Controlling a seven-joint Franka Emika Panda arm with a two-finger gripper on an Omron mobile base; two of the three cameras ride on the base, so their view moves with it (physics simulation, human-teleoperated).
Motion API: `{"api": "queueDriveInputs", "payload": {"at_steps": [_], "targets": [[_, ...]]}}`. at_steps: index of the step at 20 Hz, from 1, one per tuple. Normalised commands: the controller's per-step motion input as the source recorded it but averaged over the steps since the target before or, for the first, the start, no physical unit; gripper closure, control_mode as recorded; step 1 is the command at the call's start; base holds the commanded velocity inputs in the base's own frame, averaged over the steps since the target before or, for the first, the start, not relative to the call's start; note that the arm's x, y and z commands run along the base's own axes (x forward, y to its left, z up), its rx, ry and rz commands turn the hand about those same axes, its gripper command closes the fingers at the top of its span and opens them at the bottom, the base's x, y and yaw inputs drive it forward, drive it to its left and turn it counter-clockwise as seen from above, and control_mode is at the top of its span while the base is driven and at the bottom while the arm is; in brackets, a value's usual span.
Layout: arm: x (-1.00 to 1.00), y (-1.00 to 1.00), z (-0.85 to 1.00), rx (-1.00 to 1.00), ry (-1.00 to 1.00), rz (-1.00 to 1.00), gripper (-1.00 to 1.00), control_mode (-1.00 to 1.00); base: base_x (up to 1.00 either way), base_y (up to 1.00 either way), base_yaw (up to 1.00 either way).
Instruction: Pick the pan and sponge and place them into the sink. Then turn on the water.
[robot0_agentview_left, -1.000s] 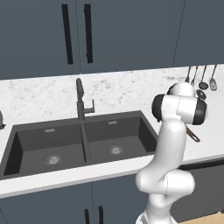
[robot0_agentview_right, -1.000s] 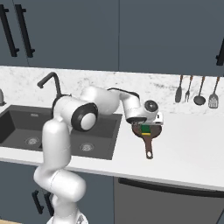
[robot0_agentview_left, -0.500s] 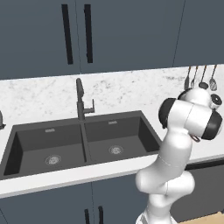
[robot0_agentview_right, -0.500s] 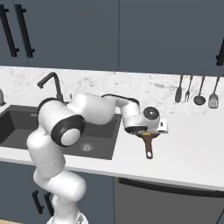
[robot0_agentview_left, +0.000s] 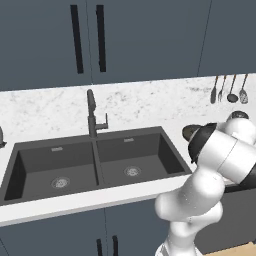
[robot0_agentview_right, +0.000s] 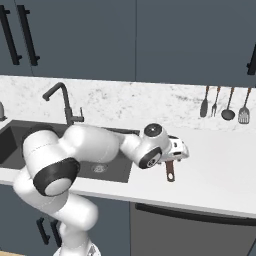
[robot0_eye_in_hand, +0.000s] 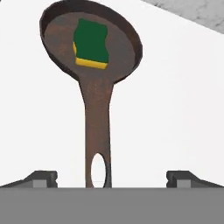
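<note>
The dark brown pan (robot0_eye_in_hand: 92, 41) lies on the white counter with the green and yellow sponge (robot0_eye_in_hand: 91, 43) inside it. Its long handle (robot0_eye_in_hand: 97, 131) points toward my hand. My gripper (robot0_eye_in_hand: 111, 177) is open, one fingertip on each side of the handle's end with its hanging hole, touching nothing. In the right base view my hand (robot0_agentview_right: 176, 149) hovers low over the pan, and the handle (robot0_agentview_right: 170, 173) sticks out beneath it. The dark double sink (robot0_agentview_left: 170, 150) lies to the left, its tall tap (robot0_agentview_left: 91, 112) behind the divider. No water is in view.
Several utensils (robot0_agentview_right: 225, 102) hang on the marble backsplash at the right. Dark cabinets run above the counter. My own arm (robot0_agentview_left: 220, 150) blocks most of the pan in the left base view. A white counter strip fronts the sink (robot0_agentview_right: 10, 137).
My hand has dropped and come forward from above the pan bowl to the end of its handle. The elbow swung along with it. The jaws stayed open.
</note>
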Motion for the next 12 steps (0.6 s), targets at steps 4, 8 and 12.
{"api": "queueDriveInputs", "payload": {"at_steps": [4,8,12], "targets": [[-0.33,0.07,0.00,-0.10,0.21,-0.01,-1.00,-1.00,0.00,0.00,0.00],[-0.11,0.21,0.19,0.00,0.14,0.00,-1.00,-1.00,0.00,0.00,0.00],[-0.11,0.07,0.07,0.00,0.18,0.00,-1.00,-1.00,0.00,0.00,0.00]]}}
